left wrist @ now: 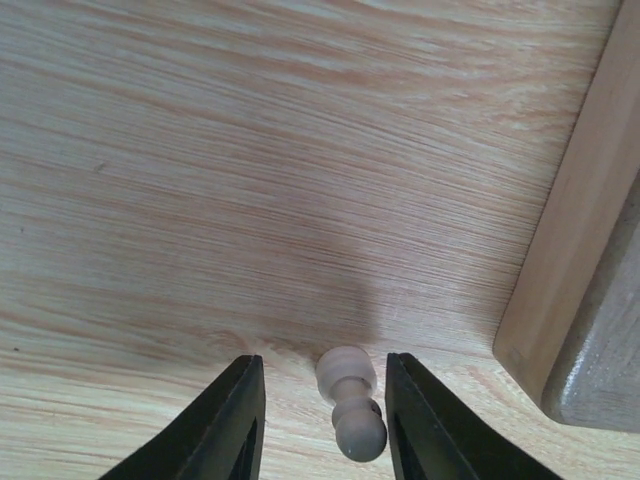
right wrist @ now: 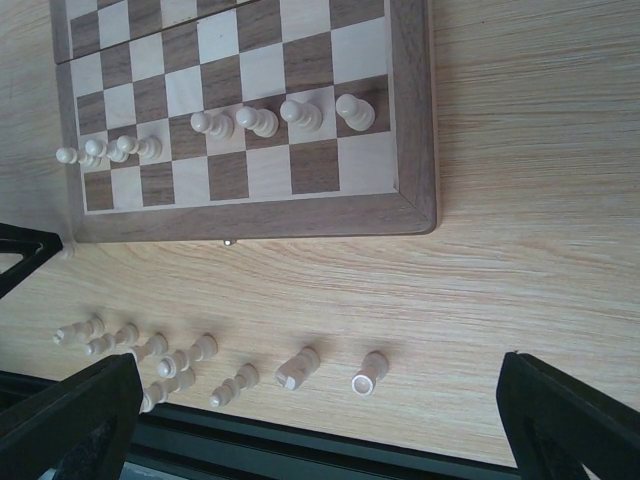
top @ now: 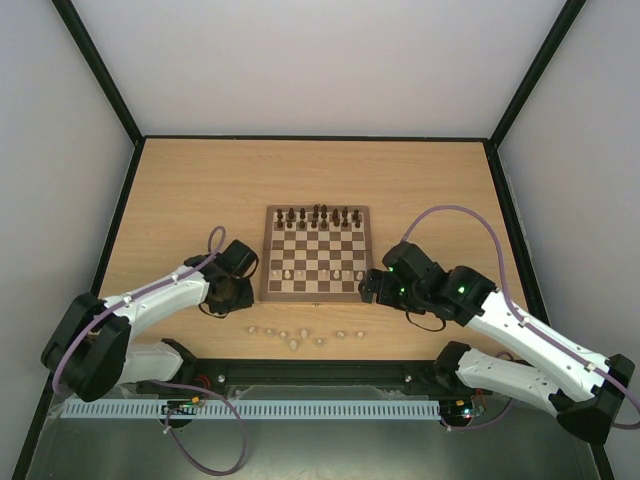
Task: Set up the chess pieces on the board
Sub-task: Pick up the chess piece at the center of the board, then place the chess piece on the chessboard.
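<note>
i am at the pick-up step. my left gripper [left wrist: 325, 362] straddles a pale pawn [left wrist: 350, 405] on the table [left wrist: 200, 150], just off the near left corner of the board [left wrist: 575, 230]. my fingers stand apart on either side of it, with a clear gap on one side and barely any on the other, so nothing is clamped yet. the pawn looks to be standing upright, rounded head up toward my wrist camera and wider foot on the table.

next, i judge, i must pinch across its narrow waist, lift it, keep it upright and stand it on a free square in the pale pawn row [right wrist: 240, 120]. my right gripper [right wrist: 318, 360] hovers wide open and holding nothing, with the loose pale pieces [right wrist: 170, 360] lying in front of the board.
</note>
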Motion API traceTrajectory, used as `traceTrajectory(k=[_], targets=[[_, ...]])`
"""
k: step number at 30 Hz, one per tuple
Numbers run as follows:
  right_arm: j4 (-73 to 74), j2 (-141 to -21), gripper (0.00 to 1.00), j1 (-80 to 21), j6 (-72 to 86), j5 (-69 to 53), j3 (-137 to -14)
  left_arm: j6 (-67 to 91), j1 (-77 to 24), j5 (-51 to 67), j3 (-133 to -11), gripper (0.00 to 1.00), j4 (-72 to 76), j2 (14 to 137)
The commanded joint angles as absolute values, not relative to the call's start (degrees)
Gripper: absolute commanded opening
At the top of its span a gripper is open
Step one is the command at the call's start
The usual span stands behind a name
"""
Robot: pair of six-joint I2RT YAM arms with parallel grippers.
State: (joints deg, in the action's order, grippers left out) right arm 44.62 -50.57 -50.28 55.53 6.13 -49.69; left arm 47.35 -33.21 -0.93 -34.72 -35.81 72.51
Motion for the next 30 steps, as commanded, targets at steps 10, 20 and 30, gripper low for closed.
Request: traceTrajectory(k=[10,20,30], targets=[[44.6,-51.06,0.98,-50.37,54.85,5.85,-48.7,47.47,-34.02,-2.33,-34.74,0.16,-36.33,73.75],[44.84,-51.39,0.98,-50.4,54.43,5.8,-49.36,45.09,-36.88,-5.38,-50.84,0.11,-51.24,70.89],[45.26,-53.91,0.99,-50.39,53.62,5.11,-52.33,41.45,-43.43,-6.23,-76.87,0.12,-63.04,79.41]])
